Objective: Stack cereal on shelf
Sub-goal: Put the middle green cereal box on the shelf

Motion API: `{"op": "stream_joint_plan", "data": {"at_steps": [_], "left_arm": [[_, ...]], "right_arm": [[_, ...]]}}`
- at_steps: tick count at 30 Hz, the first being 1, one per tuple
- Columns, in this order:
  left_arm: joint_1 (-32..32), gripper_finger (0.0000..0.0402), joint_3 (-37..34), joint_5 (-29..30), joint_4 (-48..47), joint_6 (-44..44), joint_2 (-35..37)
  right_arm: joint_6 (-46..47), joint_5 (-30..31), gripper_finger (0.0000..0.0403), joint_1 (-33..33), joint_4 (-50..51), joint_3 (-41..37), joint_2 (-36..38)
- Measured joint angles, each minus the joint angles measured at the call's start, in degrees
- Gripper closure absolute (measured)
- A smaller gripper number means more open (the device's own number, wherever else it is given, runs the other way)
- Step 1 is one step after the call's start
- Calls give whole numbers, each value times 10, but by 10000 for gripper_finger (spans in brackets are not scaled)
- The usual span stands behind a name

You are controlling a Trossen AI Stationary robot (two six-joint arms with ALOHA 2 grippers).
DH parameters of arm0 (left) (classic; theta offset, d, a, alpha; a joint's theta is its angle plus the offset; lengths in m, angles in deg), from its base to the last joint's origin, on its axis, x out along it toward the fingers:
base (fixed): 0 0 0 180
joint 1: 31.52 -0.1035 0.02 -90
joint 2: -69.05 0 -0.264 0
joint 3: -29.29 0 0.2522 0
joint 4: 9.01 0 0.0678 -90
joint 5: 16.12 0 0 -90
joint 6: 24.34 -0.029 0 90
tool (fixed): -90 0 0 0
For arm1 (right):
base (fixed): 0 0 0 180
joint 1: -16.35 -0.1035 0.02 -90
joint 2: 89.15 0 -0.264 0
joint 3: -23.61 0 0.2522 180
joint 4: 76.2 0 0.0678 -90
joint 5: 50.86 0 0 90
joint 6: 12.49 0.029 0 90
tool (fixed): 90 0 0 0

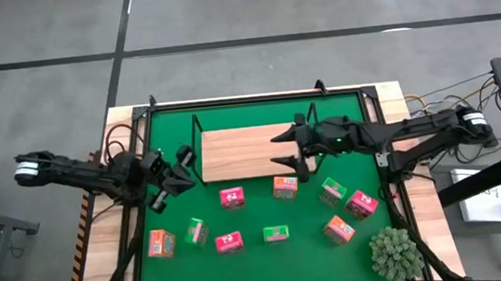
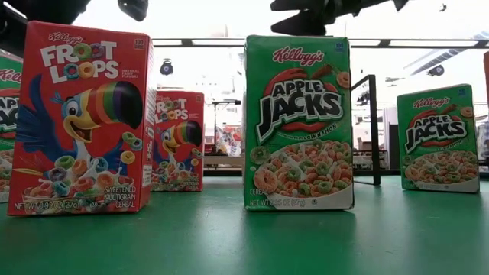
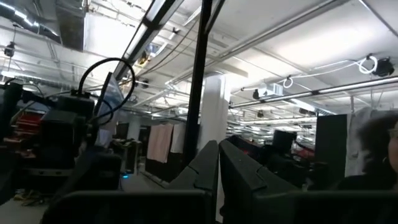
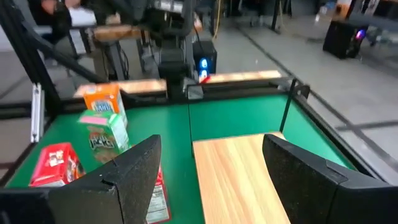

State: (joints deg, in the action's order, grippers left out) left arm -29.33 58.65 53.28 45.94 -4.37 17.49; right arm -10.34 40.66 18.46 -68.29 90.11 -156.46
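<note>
A: Room to move?
B: Shelf (image 1: 242, 152) lies bare at 12 o'clock on the mat (image 1: 168, 129), long axis 9-to-3, wire frame at its ends. Open mat between its 6 o'clock edge and the boxes.
A: Jaws?
B: Right gripper (image 1: 285, 151) over the shelf's 3 o'clock end, jaws spread wide, holding nothing. Left gripper (image 1: 176, 168) just off the 9 o'clock end, jaws clenched, empty.
A: Cereal?
B: Cereal boxes (image 1: 232, 198) stand upright, scattered toward 6 o'clock; plant (image 1: 394, 253) at 5.

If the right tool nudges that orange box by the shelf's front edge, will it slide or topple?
Likely topple: the orange box stands upright, as the taller-than-wide Apple Jacks box does in the low view. Probably light cardboard. The green mat may grip its base.
</note>
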Motion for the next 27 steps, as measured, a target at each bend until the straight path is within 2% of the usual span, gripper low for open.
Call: {"op": "stream_joint_plan", "data": {"at_steps": [5, 14, 21, 27], "left_arm": [[-1, 402, -4, 0, -59, -4, 41], [-1, 402, -4, 0, -93, -24, 79], [-1, 402, -4, 0, -129, -28, 81], [-1, 402, -4, 0, -128, -28, 83]], "right_arm": [[-32, 0, 131, 0, 119, 112, -68], [-93, 0, 131, -1, 316, 276, -186], [-126, 0, 131, -29, 450, 330, -230], [-119, 0, 131, -83, 463, 330, -228]]}}
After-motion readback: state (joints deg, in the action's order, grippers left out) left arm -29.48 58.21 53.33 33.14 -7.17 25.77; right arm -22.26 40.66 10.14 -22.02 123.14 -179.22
